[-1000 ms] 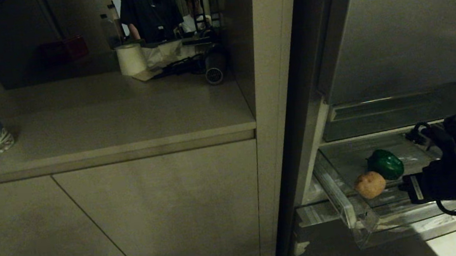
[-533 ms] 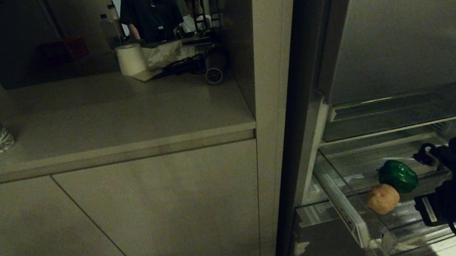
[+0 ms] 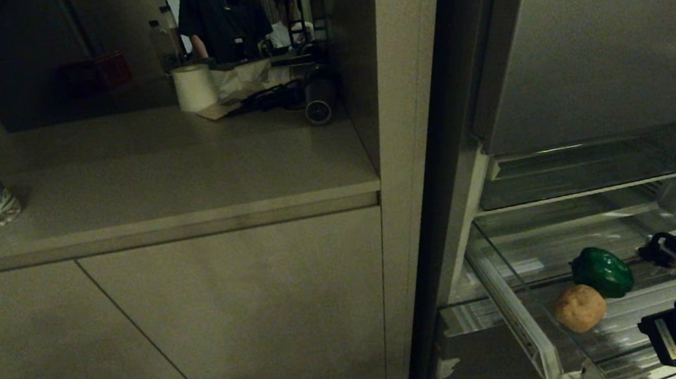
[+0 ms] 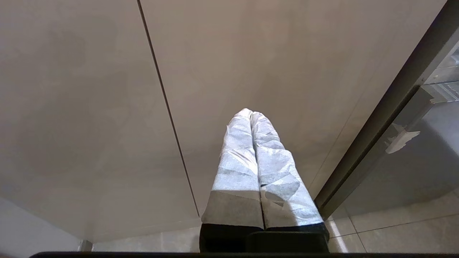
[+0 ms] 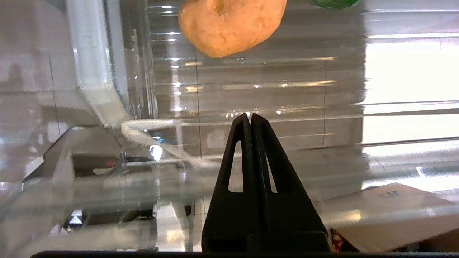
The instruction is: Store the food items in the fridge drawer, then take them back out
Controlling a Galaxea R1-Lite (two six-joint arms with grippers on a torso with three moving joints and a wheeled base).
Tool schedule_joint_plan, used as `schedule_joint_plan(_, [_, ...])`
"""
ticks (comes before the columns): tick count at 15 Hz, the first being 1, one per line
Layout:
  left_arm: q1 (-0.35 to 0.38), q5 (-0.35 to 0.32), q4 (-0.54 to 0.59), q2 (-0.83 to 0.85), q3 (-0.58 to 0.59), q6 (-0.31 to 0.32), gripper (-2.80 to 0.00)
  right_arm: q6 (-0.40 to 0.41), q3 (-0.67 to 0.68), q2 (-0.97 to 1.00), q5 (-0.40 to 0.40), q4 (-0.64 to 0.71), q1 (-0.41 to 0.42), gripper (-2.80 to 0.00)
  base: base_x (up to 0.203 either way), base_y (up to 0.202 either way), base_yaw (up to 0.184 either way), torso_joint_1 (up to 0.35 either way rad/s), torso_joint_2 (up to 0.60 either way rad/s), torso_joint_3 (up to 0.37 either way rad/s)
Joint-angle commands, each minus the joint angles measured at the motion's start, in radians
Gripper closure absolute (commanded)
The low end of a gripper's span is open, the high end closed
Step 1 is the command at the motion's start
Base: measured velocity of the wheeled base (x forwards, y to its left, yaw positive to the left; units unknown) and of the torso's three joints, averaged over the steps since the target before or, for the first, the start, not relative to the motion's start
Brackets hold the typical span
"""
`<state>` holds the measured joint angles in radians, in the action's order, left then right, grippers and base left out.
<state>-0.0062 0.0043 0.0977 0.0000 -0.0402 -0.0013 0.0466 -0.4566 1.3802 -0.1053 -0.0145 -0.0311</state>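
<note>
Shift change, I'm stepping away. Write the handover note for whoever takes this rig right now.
Right gripper: shut, empty, at the fridge drawer's clear front lip.
Left gripper: shut, empty, parked in front of the cabinet door.
Potato and green bell pepper: lying side by side in the pulled-out drawer.
Done: both food items are in the drawer.
Left: by the look of it, lift the potato and pepper back out, likely potato first since it lies nearer the gripper.
</note>
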Motion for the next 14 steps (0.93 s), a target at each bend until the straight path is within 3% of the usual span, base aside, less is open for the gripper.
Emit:
schedule_joint_plan(1, [0.000,0.000,0.001,0.000,0.000,0.000,0.00,0.001,0.048,-0.080,-0.001,0.019,-0.002,0.00,0.000,0.000,0.000,0.000,0.00,0.000])
schedule_joint_plan(5, [0.000,0.000,0.001,0.000,0.000,0.000,0.00,-0.003,0.072,-0.126,0.012,0.015,-0.007,0.00,0.000,0.000,0.000,0.000,0.00,0.000])
schedule_joint_plan(14, [0.000,0.000,0.001,0.000,0.000,0.000,0.00,-0.008,-0.191,0.055,0.055,-0.021,-0.009,0.00,0.000,0.000,0.000,0.000,0.00,0.000])
